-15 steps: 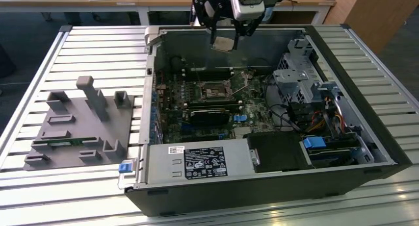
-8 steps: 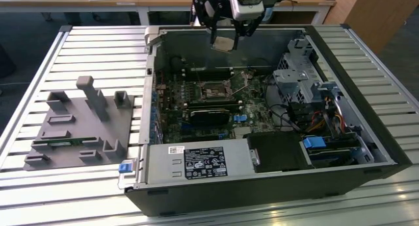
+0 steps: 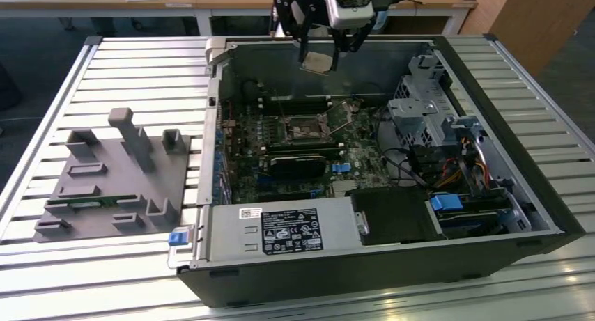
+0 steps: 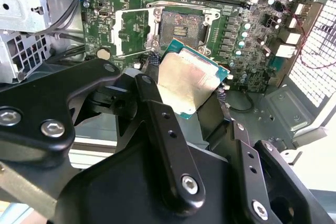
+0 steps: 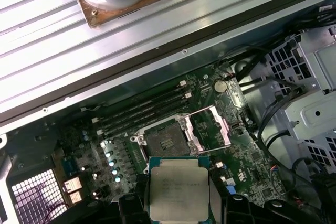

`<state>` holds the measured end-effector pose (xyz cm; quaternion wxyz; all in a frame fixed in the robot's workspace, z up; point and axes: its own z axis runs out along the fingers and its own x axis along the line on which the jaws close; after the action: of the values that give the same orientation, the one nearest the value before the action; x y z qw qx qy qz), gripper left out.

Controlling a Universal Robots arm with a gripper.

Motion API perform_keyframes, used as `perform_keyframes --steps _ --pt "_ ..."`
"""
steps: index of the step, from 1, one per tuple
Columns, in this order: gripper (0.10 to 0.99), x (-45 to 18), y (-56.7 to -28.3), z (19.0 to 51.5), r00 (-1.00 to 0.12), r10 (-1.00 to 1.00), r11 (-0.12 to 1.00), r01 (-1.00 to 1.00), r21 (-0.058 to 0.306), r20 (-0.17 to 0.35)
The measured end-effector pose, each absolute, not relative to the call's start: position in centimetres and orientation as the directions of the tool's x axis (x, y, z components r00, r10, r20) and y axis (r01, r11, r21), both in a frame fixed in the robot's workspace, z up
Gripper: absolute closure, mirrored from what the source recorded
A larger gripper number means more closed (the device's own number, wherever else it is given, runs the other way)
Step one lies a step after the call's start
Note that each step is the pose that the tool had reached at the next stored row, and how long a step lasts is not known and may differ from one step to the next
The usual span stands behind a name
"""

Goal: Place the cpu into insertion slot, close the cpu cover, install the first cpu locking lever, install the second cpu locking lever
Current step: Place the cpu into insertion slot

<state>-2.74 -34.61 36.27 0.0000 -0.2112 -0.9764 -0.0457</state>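
gripper (image 3: pixel 322 56) clamps cpu (image 5: pixel 178 188) above bare insertion slot (image 5: pixel 164 142), cpu cover (image 5: pixel 191 134) swung open.

Exterior view's looking down on the whole case (image 3: pixel 372 269) and worktop (image 3: pixel 111 63); both wrist views are peering in close, sharing the insertion slot (image 4: pixel 181 24) (image 5: pixel 164 142).
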Motion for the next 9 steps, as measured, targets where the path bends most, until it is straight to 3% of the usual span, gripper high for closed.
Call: perform_keyframes --steps 9 --pt "0.545 -2.74 -34.61 36.27 -0.902 0.431 0.898 0.431 0.089 0.019"
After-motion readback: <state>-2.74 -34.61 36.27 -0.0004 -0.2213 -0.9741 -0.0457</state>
